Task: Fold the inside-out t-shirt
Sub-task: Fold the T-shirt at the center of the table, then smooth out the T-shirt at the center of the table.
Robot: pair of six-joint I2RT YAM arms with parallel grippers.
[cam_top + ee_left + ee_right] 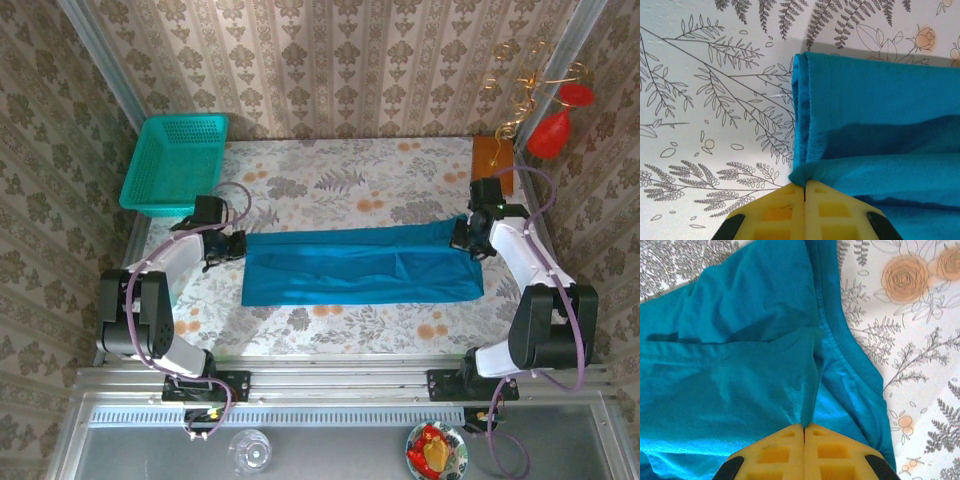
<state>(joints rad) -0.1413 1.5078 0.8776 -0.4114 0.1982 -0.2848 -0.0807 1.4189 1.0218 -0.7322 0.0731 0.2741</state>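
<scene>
The inside-out t-shirt is a plain blue-teal cloth lying as a long band across the middle of the flowered table. My left gripper is at its left end, shut on a pinched corner of the cloth; the yellow pads meet with cloth between the tips. My right gripper is at the right end, shut on a raised fold of the t-shirt, with a hemmed edge curving off to its right.
A teal plastic mesh basket stands at the table's back left corner. A brown board lies at the back right, with a red vase-like object beyond it. A glass and a dish of food sit below the rail.
</scene>
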